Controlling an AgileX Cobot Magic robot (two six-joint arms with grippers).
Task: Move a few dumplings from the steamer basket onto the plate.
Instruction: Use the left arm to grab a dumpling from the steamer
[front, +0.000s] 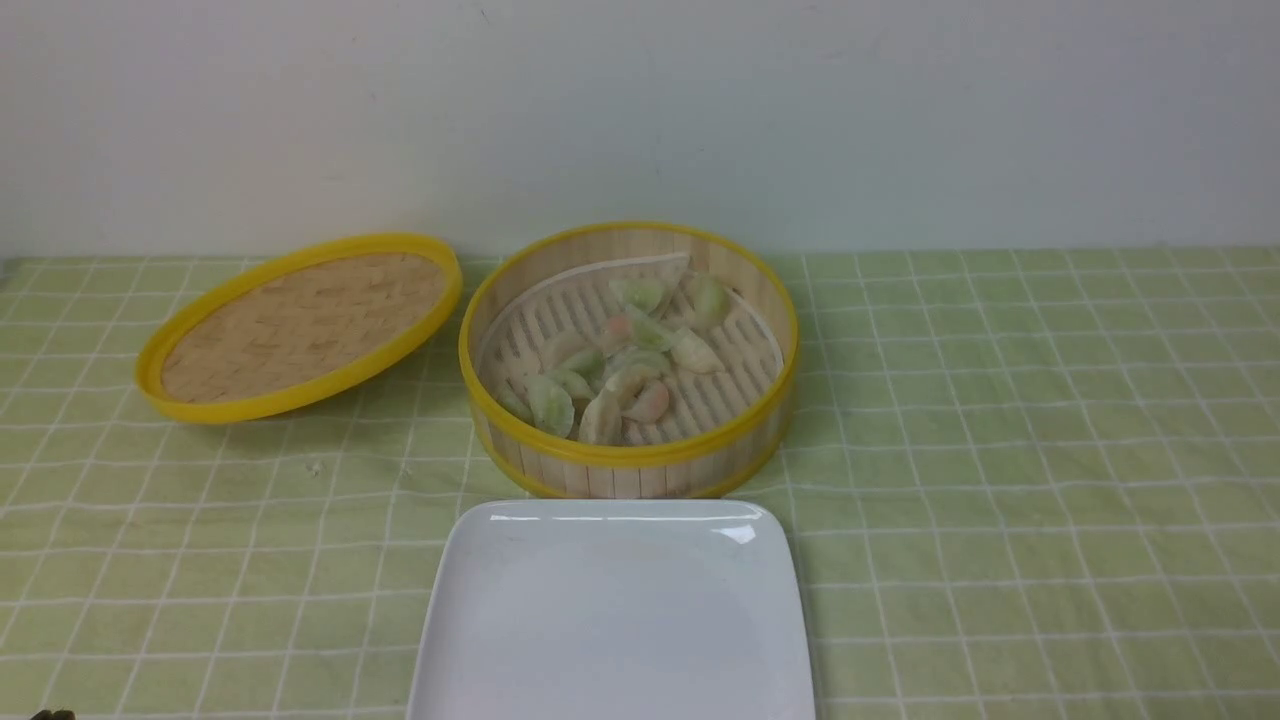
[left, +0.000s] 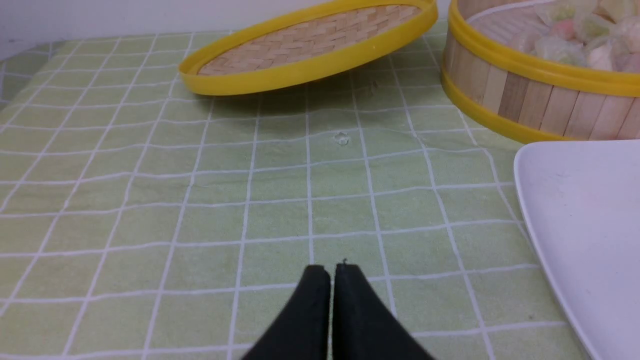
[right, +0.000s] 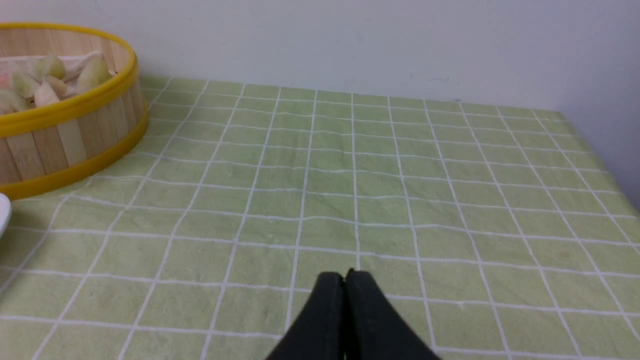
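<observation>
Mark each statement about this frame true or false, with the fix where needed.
1. The translucent crescent-shaped dumplings lie inside the round bamboo steamer basket. True.
2. The square white glossy plate holds two dumplings. False: its visible part is bare.
3. The shallow woven lid with a yellow rim covers the basket. False: it sits tilted to the basket's left.
4. The left gripper is shut. True.
5. The right gripper grips a dumpling. False: it is shut on nothing.

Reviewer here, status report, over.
Both tools shut, holding nothing. Dumplings in uncovered steamer basket, none on visible part of plate. Nothing blocking basket's open top.
</observation>
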